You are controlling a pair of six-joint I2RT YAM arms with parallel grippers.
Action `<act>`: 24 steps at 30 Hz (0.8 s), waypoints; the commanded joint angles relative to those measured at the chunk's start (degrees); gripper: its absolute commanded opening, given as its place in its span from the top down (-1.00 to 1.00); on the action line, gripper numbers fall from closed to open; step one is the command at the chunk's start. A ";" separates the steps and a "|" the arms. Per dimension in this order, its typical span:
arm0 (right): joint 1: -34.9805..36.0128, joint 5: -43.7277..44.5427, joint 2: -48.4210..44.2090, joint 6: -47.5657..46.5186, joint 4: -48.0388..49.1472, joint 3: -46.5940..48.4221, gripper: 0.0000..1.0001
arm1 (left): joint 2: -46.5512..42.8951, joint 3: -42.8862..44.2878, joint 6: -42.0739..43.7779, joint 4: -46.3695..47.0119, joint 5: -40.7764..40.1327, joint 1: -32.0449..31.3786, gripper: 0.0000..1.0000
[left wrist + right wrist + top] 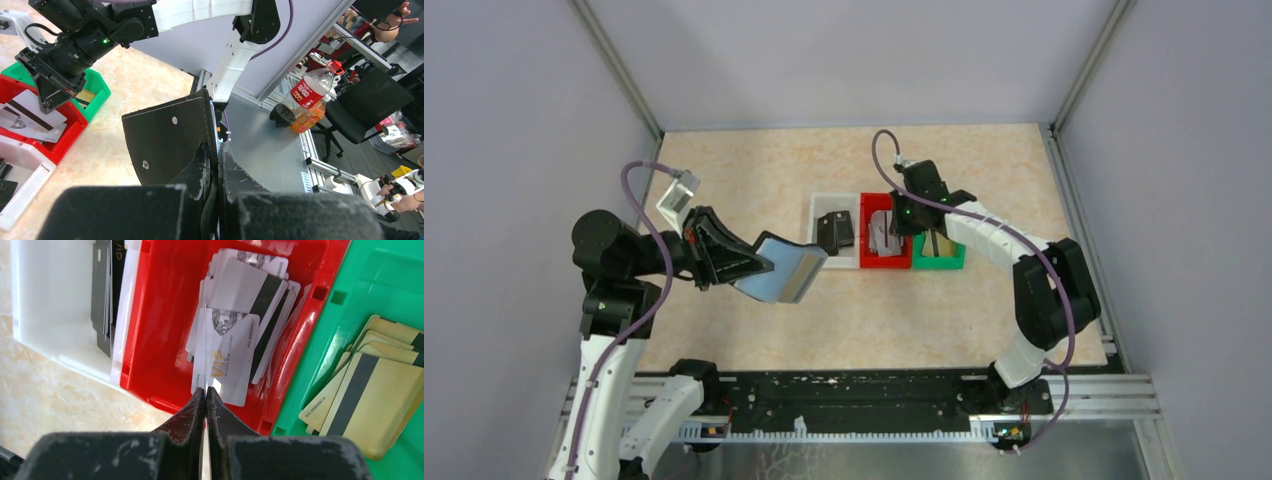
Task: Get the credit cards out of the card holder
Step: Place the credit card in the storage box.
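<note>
My left gripper (pixel 757 263) clamps the open card holder (pixel 790 272), held above the table (pixel 724 165), left of the white bin (pixel 816 232). My right gripper (pixel 206 395) pinches one thin card (pixel 205 347) edge-on over the red bin (pixel 160 315).

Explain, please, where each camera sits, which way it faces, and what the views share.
Top external: above and behind the robot, looking down on the table; both arms show.
Left wrist: on the left gripper, facing across towards the right arm; its own fingers grip the card holder.
Right wrist: on the right gripper, looking down into the red bin; its shut fingers pinch a credit card edge-on.
Shared: all three show the red bin.
</note>
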 commanded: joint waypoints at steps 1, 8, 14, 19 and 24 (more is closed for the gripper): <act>-0.50 2.29 -0.92 -2.17 0.91 3.83 0.98 | -0.64 2.08 -0.20 2.04 0.92 0.23 1.00; -0.49 5.65 -1.64 -2.43 -0.75 5.28 0.51 | -0.96 2.07 -0.24 2.09 1.19 0.23 1.00; -0.22 8.52 -10.17 -1.64 0.21 7.65 0.18 | -0.90 1.93 -0.22 2.07 1.38 0.23 1.00; 1.20 4.93 -16.73 -1.48 0.09 10.99 -0.03 | -0.87 1.55 -0.71 2.87 1.27 0.23 1.00; 1.88 -19.18 -25.04 1.07 11.69 6.68 -0.61 | -0.57 1.40 -1.49 3.39 1.43 0.23 1.00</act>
